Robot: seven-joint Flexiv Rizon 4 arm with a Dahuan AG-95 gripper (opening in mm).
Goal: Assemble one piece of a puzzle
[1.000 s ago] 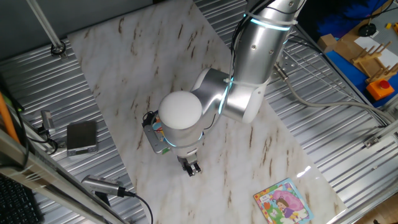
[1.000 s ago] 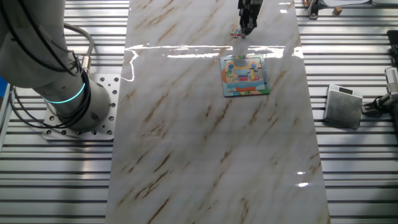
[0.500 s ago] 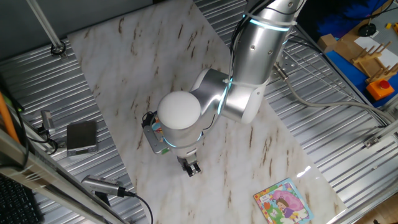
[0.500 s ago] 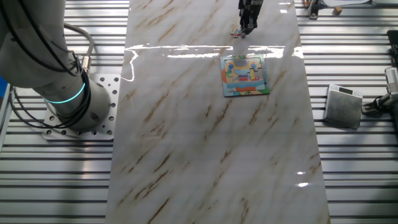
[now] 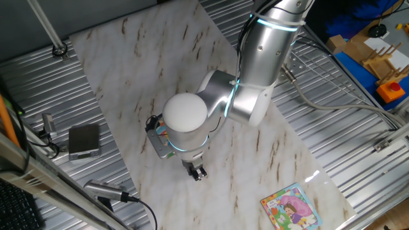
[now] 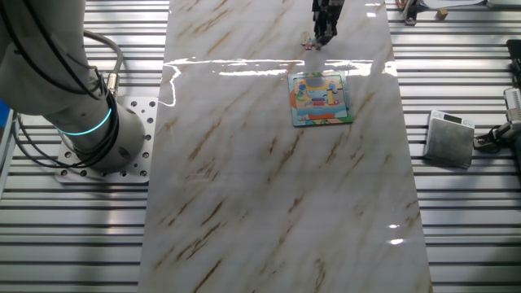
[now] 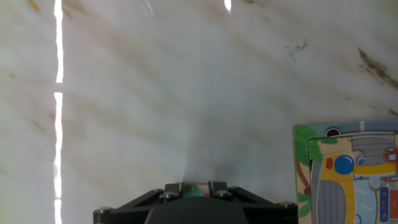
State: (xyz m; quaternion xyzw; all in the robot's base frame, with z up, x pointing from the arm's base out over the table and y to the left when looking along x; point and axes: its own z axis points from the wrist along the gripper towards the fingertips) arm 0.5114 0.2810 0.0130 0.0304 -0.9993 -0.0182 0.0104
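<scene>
Down at the marble tabletop [image 6: 269,179], the gripper [image 6: 324,34] stands with its tips on or just above the surface, a short way beyond the far edge of the puzzle [image 6: 320,98]. Between the tips sits the piece [image 6: 310,44], a tiny pink-and-green fleck in the other fixed view. In the hand view the piece [image 7: 191,189] shows only as a sliver of green and pink between the two black fingers [image 7: 168,190], which stand close on either side of it; whether they actually press on it cannot be told.

The puzzle lies flat on the marble, apart from the gripper. In the hand view the puzzle [image 7: 348,171] fills the lower right corner, with a green and orange border and a yellow cartoon picture, well to the right of the fingers.

From the one fixed view the arm [image 5: 255,70] bends over the table and its white elbow cap hides most of the puzzle; the gripper [image 5: 197,171] pokes out below it. A second puzzle with a pink-dressed girl [image 5: 291,207] lies near the table's corner, well apart from the gripper. A small grey box [image 6: 449,138] sits off the marble on the ribbed metal, beside the puzzle's side of the table.
</scene>
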